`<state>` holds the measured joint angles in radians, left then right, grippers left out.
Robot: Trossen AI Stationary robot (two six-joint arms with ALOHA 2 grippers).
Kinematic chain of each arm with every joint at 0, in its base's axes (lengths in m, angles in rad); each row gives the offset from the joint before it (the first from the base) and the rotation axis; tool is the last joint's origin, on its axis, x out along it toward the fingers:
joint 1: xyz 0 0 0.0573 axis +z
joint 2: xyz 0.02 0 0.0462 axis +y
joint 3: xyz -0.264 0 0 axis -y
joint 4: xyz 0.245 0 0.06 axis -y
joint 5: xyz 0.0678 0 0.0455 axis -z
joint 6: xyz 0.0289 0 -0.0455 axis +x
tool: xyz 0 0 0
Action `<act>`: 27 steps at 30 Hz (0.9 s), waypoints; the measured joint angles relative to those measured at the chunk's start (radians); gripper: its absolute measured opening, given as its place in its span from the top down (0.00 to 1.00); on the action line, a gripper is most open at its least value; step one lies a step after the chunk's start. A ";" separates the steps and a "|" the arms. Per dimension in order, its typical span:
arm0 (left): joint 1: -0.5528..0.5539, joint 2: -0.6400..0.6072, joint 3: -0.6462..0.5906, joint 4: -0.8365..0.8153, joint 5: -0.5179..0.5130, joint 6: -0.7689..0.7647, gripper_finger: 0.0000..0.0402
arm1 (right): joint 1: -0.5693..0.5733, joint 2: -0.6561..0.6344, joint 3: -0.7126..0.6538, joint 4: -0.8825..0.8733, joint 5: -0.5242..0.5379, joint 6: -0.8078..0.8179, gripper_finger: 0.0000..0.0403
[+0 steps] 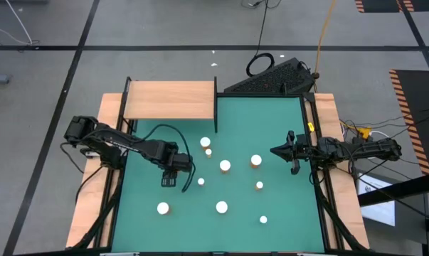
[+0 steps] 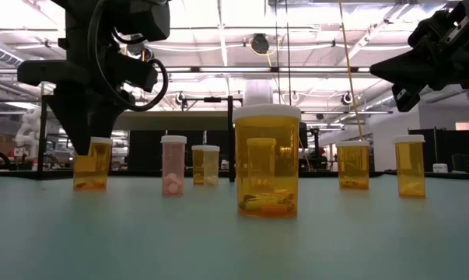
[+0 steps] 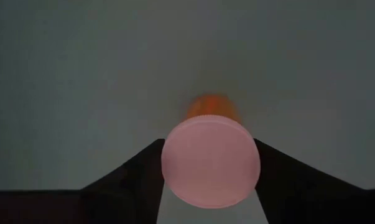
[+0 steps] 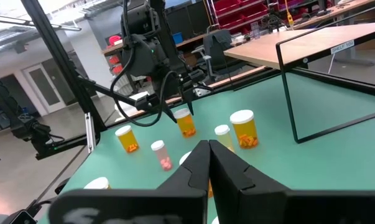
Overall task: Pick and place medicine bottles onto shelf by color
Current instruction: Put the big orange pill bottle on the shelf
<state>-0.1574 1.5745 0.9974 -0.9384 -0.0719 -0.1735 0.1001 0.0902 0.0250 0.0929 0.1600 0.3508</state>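
Near the counter's left edge, the left hand point(image 3: 209, 186) straddles an orange bottle point(image 3: 210, 163), fingers half-closed, closed on it; next, lift shelfward.

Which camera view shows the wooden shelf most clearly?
The high view: the shelf shows whole from above, with nothing on it. The right wrist view shows part of its board and black posts. The low view shows only its edge, far behind. The left wrist view misses it.
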 joint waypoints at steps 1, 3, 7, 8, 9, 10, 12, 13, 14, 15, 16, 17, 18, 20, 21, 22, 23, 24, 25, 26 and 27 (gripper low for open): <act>0.000 0.000 0.000 -0.002 0.000 0.006 0.45 | 0.000 0.000 0.000 0.000 0.000 0.000 1.00; 0.000 0.000 0.001 -0.010 0.000 0.016 0.43 | 0.000 0.000 0.000 0.000 0.000 0.000 1.00; 0.001 0.000 0.028 -0.067 -0.001 0.044 0.44 | 0.000 0.000 0.000 0.000 0.000 0.000 1.00; 0.001 0.000 0.039 -0.078 -0.002 0.050 0.45 | 0.000 0.000 0.000 0.000 0.000 -0.001 1.00; 0.001 0.000 0.051 -0.088 -0.003 0.058 0.46 | 0.000 0.000 0.000 0.000 0.000 -0.004 1.00; 0.002 0.000 0.067 -0.104 -0.004 0.062 0.48 | 0.000 0.000 0.000 0.000 0.001 -0.004 1.00; 0.002 0.000 0.106 -0.133 -0.007 0.065 0.49 | 0.000 0.000 0.000 0.000 0.001 -0.013 1.00; 0.003 0.000 0.127 -0.145 -0.008 0.067 0.49 | 0.000 0.000 0.000 0.000 0.001 -0.017 1.00; 0.005 0.000 0.149 -0.164 -0.010 0.067 0.49 | 0.000 0.000 0.000 0.000 0.001 -0.021 1.00; 0.005 0.000 0.172 -0.184 -0.016 0.067 0.49 | 0.000 0.000 0.000 0.000 0.001 -0.023 1.00; 0.005 0.000 0.196 -0.203 -0.026 0.067 0.47 | 0.000 0.000 0.000 0.000 0.001 -0.023 1.00; 0.006 0.000 0.223 -0.225 -0.039 0.070 0.46 | 0.000 0.000 0.000 0.000 0.001 -0.023 1.00; 0.006 0.000 0.250 -0.254 -0.055 0.076 0.45 | 0.000 0.000 0.000 0.000 0.001 -0.023 1.00; 0.006 0.000 0.311 -0.323 -0.085 0.089 0.44 | 0.000 0.000 0.000 0.000 0.001 -0.023 1.00; 0.007 0.000 0.344 -0.357 -0.101 0.097 0.44 | 0.000 0.000 0.000 0.000 0.001 -0.023 1.00; 0.009 0.000 0.377 -0.385 -0.115 0.107 0.45 | 0.000 0.000 0.000 0.001 0.001 -0.023 1.00; 0.014 0.000 0.411 -0.410 -0.124 0.117 0.46 | 0.000 0.000 0.000 0.002 0.001 -0.023 1.00; 0.021 0.000 0.445 -0.432 -0.134 0.124 0.47 | 0.000 0.000 0.000 0.002 0.001 -0.023 1.00; 0.030 0.000 0.479 -0.453 -0.143 0.131 0.48 | 0.000 0.000 0.000 0.003 0.001 -0.023 1.00; 0.039 0.000 0.513 -0.473 -0.149 0.138 0.49 | 0.000 0.000 0.000 0.003 0.001 -0.023 1.00; 0.050 0.000 0.544 -0.494 -0.154 0.145 0.49 | 0.000 0.000 0.000 0.003 0.001 -0.023 1.00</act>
<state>-0.1073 1.5745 1.5416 -1.4325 -0.2262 -0.0287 0.1001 0.0902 0.0250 0.0959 0.1608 0.3279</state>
